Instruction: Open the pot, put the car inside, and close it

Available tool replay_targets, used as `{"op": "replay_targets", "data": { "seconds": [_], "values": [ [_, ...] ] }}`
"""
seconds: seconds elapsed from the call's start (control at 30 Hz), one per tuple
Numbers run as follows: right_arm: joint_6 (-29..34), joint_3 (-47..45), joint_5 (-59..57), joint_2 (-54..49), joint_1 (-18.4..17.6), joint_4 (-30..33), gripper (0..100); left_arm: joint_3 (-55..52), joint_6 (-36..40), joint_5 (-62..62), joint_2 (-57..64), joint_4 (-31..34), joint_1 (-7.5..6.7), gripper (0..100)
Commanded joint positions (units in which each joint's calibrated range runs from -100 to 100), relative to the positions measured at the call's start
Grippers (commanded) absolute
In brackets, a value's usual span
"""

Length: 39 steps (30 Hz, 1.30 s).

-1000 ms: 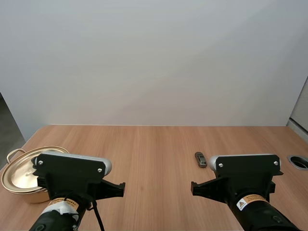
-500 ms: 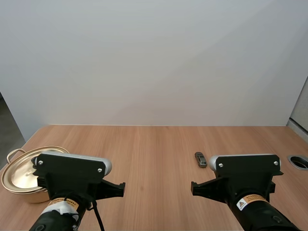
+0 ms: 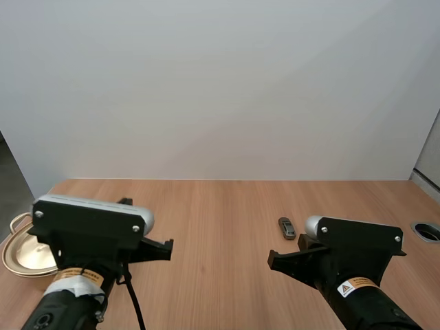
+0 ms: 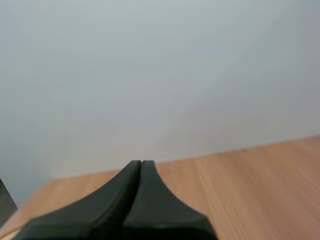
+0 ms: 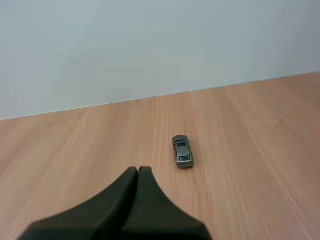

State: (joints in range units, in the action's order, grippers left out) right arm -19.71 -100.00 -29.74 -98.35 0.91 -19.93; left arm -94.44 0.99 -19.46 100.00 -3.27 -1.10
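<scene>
A gold-coloured pot with its lid on [image 3: 19,251] stands at the table's left edge, partly hidden behind my left arm. A small grey toy car [image 3: 286,227] lies on the wood right of centre, just ahead of my right arm. In the right wrist view the car [image 5: 182,151] rests a short way beyond my right gripper [image 5: 138,169], slightly to its right; the fingers lie together as one dark wedge with nothing in them. My left gripper [image 4: 141,163] is likewise shut on nothing and points over bare table toward the back wall.
The wooden table [image 3: 220,213] runs back to a plain white wall. A round cable hole [image 3: 427,231] sits near the right edge. Bare wood stretches between the pot and the car.
My left arm has lifted and shifted left, now covering more of the pot. My right arm has barely moved. Car and pot have stayed put.
</scene>
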Motion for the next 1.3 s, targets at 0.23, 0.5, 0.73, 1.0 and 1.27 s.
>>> {"op": "replay_targets", "data": {
  "seconds": [0.23,0.5,0.73,1.0,1.27],
  "values": [
    [-2.68,0.00,9.09,-0.02,-0.05,7.28,0,27.27,-2.01,-11.05,0.00,3.76,0.01,0],
    [-18.11,3.66,25.03,-0.02,-0.21,48.87,0,43.04,2.75,-48.45,0.00,16.02,0.01,0],
    [-6.31,23.96,8.92,0.53,-1.37,35.09,0,44.27,4.90,-49.91,-2.44,28.05,0.68,0],
    [-12.80,41.37,-11.43,12.35,-3.42,30.42,0,44.57,4.55,-56.32,-15.73,29.78,0.68,0],
    [-16.35,47.06,-35.29,23.54,-4.24,25.84,0,52.17,5.86,-56.96,-38.75,28.91,4.00,0]
  ]
}}
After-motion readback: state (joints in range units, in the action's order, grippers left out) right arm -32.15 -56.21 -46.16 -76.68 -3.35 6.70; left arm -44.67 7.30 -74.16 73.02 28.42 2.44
